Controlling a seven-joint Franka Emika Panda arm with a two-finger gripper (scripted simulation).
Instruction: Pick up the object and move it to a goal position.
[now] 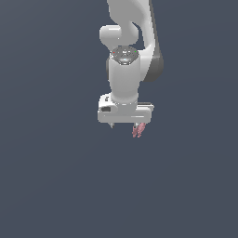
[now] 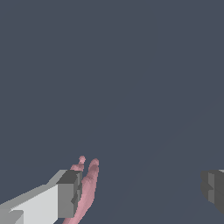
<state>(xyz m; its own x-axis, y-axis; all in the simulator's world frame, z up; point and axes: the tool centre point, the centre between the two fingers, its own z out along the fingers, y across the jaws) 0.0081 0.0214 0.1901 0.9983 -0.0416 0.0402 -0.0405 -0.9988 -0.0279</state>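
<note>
Hanging nose-down against a plain slate-blue backdrop: white Panda arm [image 1: 124, 69], wrist pointing straight at the floor [image 1: 56, 186] in the exterior view. Standing wide open at its tip: the gripper [image 1: 125, 125], one finger showing under each end of the broad white hand, a clear stretch of empty space lying between them. Peeking out beneath the finger on the exterior view's right: the object [image 1: 137, 130], a small pink knobbly lump, narrower than the hand above it.

Showing in the wrist view: the gripper [image 2: 140, 192] again spread apart, two dark grey pads [image 2: 69, 193] sitting at opposite edges of the picture. Lying right against the inner face of one pad: the object [image 2: 87, 186], its ridged pink lobes reaching out past the fingertip. Staying well apart from it: the other pad, touching nothing. Clamping on nothing, then; impossible to tell from either view whether the lump is resting on the surface or merely leaning on that single finger.
</note>
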